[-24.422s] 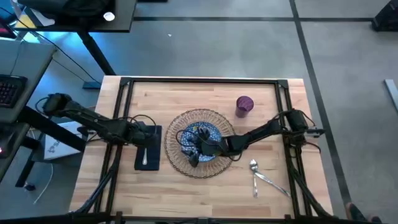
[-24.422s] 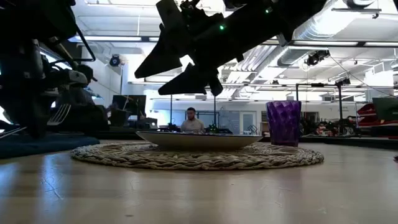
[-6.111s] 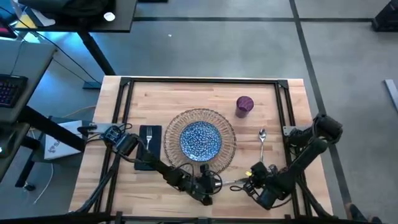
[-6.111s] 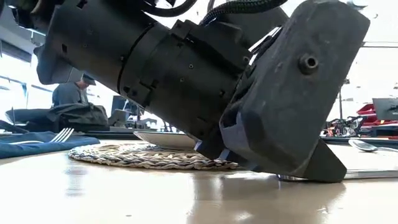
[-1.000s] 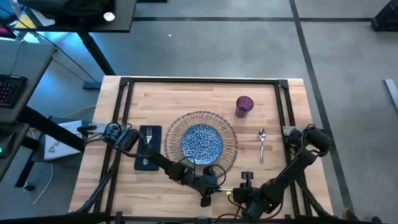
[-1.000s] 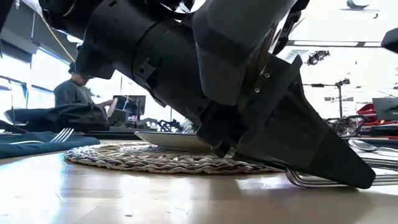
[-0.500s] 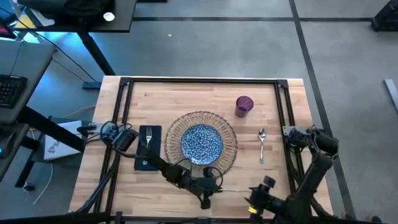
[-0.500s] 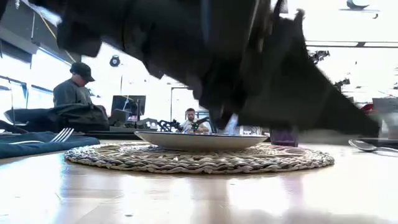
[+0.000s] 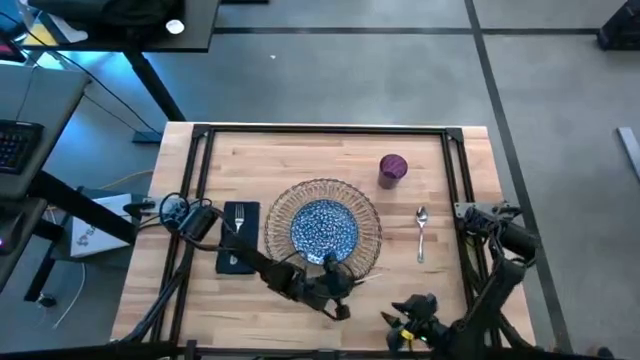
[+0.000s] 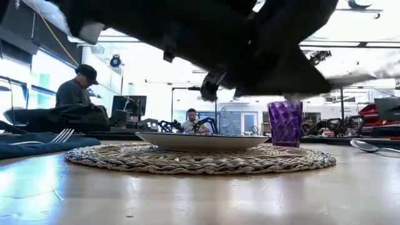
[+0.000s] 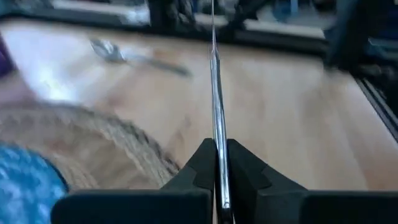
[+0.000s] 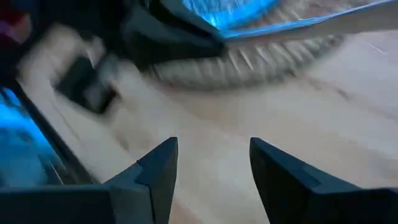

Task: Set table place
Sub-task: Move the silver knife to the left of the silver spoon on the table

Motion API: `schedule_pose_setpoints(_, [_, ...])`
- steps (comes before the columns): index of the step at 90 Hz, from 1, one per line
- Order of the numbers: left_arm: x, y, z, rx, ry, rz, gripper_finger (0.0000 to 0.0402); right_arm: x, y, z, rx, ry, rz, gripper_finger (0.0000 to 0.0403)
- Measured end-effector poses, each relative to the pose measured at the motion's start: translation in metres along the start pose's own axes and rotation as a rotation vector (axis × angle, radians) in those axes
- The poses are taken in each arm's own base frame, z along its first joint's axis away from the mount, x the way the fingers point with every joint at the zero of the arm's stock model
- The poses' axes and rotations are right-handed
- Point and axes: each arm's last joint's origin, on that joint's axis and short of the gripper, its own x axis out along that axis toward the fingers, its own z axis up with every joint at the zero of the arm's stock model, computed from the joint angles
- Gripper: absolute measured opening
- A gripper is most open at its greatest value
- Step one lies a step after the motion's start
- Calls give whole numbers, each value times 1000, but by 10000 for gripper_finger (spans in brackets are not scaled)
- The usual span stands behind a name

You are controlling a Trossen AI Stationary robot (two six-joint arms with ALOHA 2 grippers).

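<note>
Butcher-block table (image 9: pixel 300 150) fills the high view, black rail frame around it. Nearest the front edge, the right gripper (image 9: pixel 398 322) hangs low by the front rail, and the right wrist view shows its fingers (image 12: pixel 158 168) spread apart with nothing but bare wood between them. Just inward of that, the left gripper (image 9: pixel 340 287) sits at the front rim of the wicker mat (image 9: pixel 280 245), and its fingers (image 11: pixel 200 167) are pinched tight on a slim silver knife (image 11: pixel 215 93), the blade running edge-on straight out from the jaws. In the high view the knife shows only as a thin sliver pointing toward the right side of the table. Whether it touches the wood cannot be told.

Moving back: the blue speckled plate (image 9: pixel 325 226) lies centred on the mat. To the left, touching close beside the mat, the dark napkin (image 9: pixel 232 262) lies flat with a fork (image 9: pixel 238 217) on top. To the right of the mat, apart from it, a spoon (image 9: pixel 421 232) lies lengthwise on bare wood. Farther back on the right stands the purple cup (image 9: pixel 393 168), upright.

Beyond the table in the low view, a person in a cap (image 10: pixel 78 87) is seen at the left and another person (image 10: pixel 191 120) sits far behind the plate.
</note>
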Motion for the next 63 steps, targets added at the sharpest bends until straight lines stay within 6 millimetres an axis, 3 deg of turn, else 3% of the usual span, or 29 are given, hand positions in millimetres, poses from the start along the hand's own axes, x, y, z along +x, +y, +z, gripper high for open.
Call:
schedule_pose_setpoints(11, [-6, -7, 5, -24, -56, -6, 0, 20, 14, 17, 119, -22, -1, 169])
schedule_pose_setpoints(20, [-14, -13, 11, -16, -98, 32, 0, 25, 19, 31, 157, -39, -5, 169])
schedule_pose_setpoints(63, [-54, -17, 82, -6, -241, 106, 0, -16, 15, 96, 149, -320, 168, 169])
